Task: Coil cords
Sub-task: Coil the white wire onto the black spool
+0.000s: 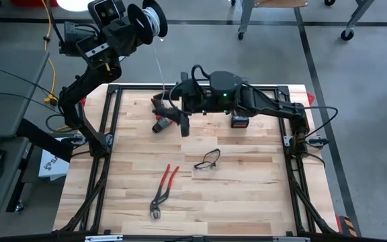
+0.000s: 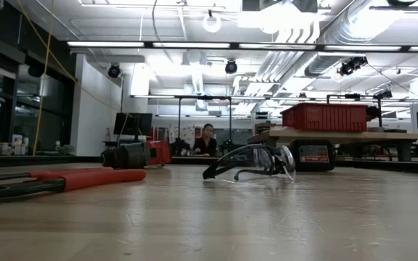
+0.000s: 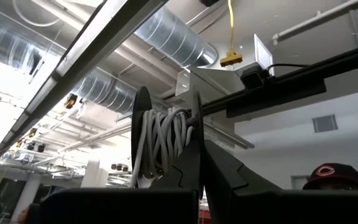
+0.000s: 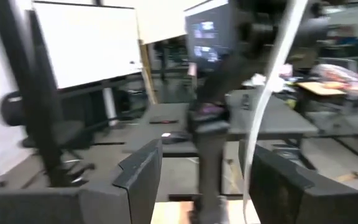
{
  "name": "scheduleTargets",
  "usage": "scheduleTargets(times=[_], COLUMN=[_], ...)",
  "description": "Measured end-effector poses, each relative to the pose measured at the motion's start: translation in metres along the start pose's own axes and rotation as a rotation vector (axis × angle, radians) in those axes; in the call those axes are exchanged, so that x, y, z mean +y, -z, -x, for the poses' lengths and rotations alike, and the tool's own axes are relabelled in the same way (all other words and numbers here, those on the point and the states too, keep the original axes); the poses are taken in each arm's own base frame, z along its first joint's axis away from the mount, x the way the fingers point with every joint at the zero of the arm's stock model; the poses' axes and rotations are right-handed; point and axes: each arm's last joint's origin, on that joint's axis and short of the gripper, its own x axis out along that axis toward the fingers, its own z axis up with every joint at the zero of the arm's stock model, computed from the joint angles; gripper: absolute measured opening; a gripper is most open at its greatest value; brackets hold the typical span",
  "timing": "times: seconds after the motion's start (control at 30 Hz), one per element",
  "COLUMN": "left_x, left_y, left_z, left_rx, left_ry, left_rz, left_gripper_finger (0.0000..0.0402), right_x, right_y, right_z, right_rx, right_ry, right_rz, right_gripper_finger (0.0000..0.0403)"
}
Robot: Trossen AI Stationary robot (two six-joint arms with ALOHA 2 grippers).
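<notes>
A small black round spool (image 1: pixel 152 19) wound with thin white cord (image 3: pixel 163 140) is held high beyond the table's far left corner by my left gripper (image 1: pixel 134 23), which is shut on it. From the spool the cord (image 1: pixel 158 67) hangs down to my right gripper (image 1: pixel 169 109), which is high over the far middle of the table. In the right wrist view the cord (image 4: pixel 263 112) passes between the open fingers of my right gripper (image 4: pixel 204 152), close to one finger (image 4: pixel 278 186). I cannot tell whether it touches that finger. My left gripper (image 3: pixel 202 162) pinches one flange of the spool at its rim (image 3: pixel 196 134) between its two fingers. The spool is lifted clear of the table, standing on edge above the fingers, with the wound cord beside them.
On the table lie a red and black power tool (image 1: pixel 160 124), a red and black battery pack (image 1: pixel 239 121), clear safety glasses (image 1: pixel 207 160) and red-handled pliers (image 1: pixel 163 191). A black frame (image 1: pixel 113 91) runs round the table. A yellow cable (image 1: pixel 48 40) hangs at the left.
</notes>
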Motion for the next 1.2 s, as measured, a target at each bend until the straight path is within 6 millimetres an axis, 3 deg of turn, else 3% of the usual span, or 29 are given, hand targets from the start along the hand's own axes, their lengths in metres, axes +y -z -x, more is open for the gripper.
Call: scheduleTargets(times=[0.17,0.27,0.47,0.67,1.0,1.2], left_x=[0.000,-0.001,-0.015,-0.031,-0.051,-0.070], left_y=[0.000,-0.001,-0.010,-0.026,-0.032,-0.034], left_z=[0.000,0.000,0.001,0.008,0.037,0.054], left_rx=[-0.001,-0.002,-0.009,0.051,0.290,0.345], left_ry=[0.001,0.001,0.019,-0.052,-0.452,-0.599], left_rz=[0.000,-0.001,-0.022,-0.015,0.055,0.154], left_gripper_finger=[0.0000,0.0000,0.0000,0.0000,0.0000,0.0000], right_x=[0.003,0.006,0.017,0.033,0.063,0.067], right_y=[0.000,-0.001,-0.003,-0.018,-0.042,-0.046], right_z=[0.000,0.001,0.007,0.029,0.070,0.089], right_rx=[0.001,0.000,0.032,0.038,0.044,0.099], right_ry=[-0.039,-0.044,-0.069,-0.095,-0.137,-0.098], right_rz=[-0.010,-0.010,0.016,0.005,0.023,0.033], right_gripper_finger=[0.0200,0.0171,0.0017,0.0003,0.0001,0.0000])
